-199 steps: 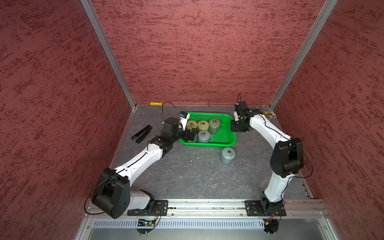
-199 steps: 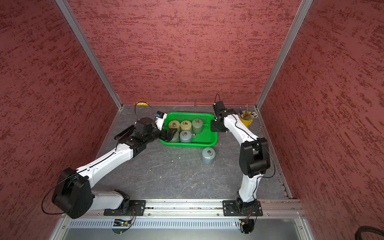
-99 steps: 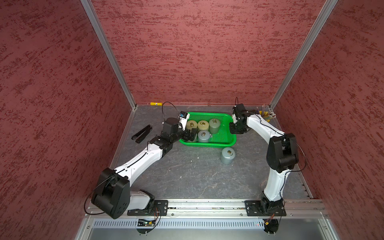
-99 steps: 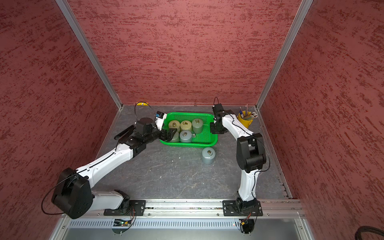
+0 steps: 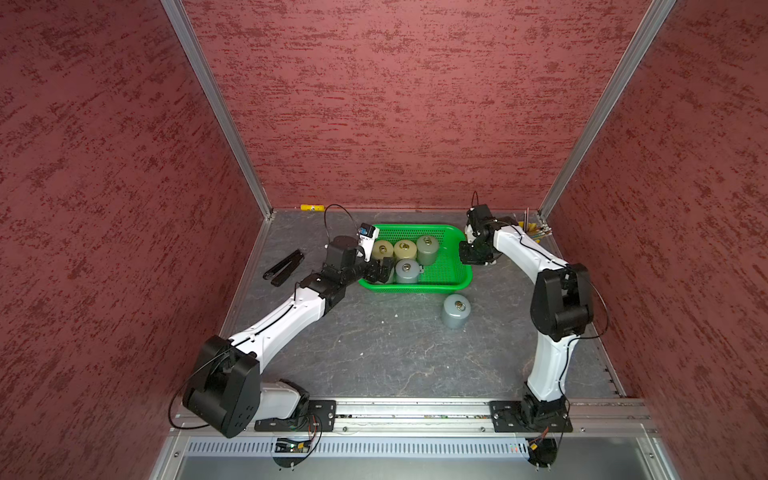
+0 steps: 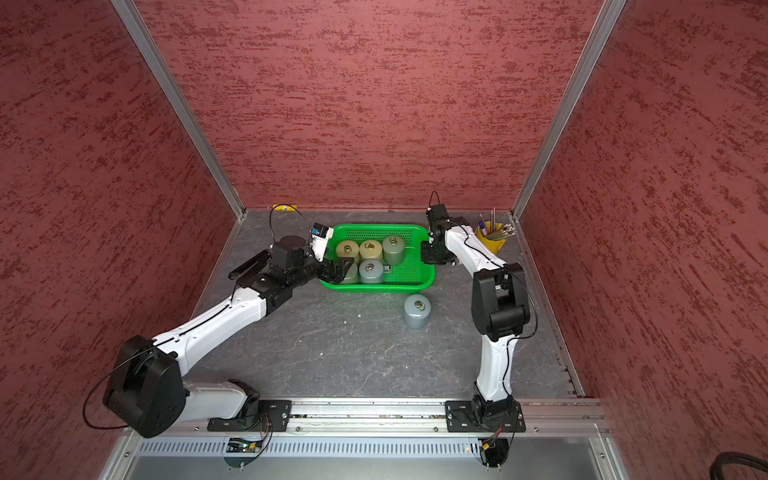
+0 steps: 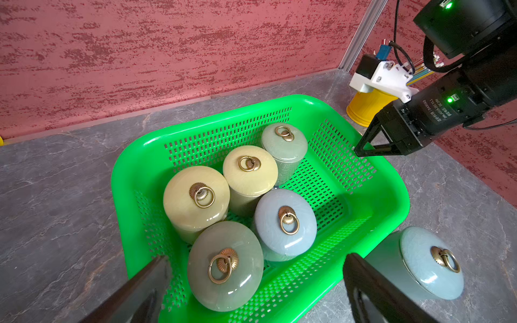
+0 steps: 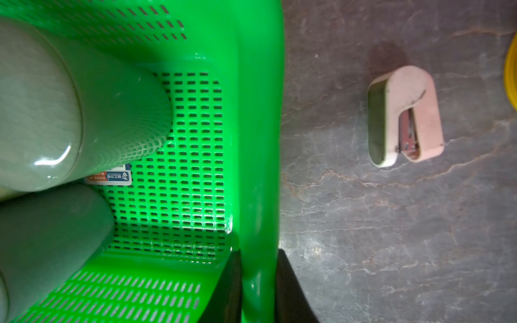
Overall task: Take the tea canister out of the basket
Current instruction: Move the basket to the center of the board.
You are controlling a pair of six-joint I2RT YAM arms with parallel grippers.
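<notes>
BASKET HELD AT ITS EDGE: A bright green basket (image 5: 415, 227) is seen at the back of the grey tabletop (image 5: 374, 353). Its right short rim is pinched between the closed jaws of the right gripper (image 8: 258, 268), one finger inside the mesh wall and one outside. Five canisters are crowded into the basket's left half. The perforated floor on the right is left open but for a small sticker (image 8: 112, 176).

The olive-green tea canister (image 7: 225, 265) is stood upright in the near left corner, close against the walls. It is hemmed in by a yellow canister (image 7: 195, 198) and a blue-grey canister (image 7: 285, 223). The left gripper (image 7: 256, 258) is held over it with jaws spread wide, one to each side of the lid and closed on nothing. Whether the lid is touched cannot be told.

A sixth canister (image 5: 456, 311) is stood on the table just outside the near rim, with broad bare slate around it. A stapler (image 8: 405, 117) and a yellow pencil bucket (image 6: 490, 243) are set beyond the basket's right end, near the back corner. A black tool (image 5: 284, 268) is laid near the table's left edge.
</notes>
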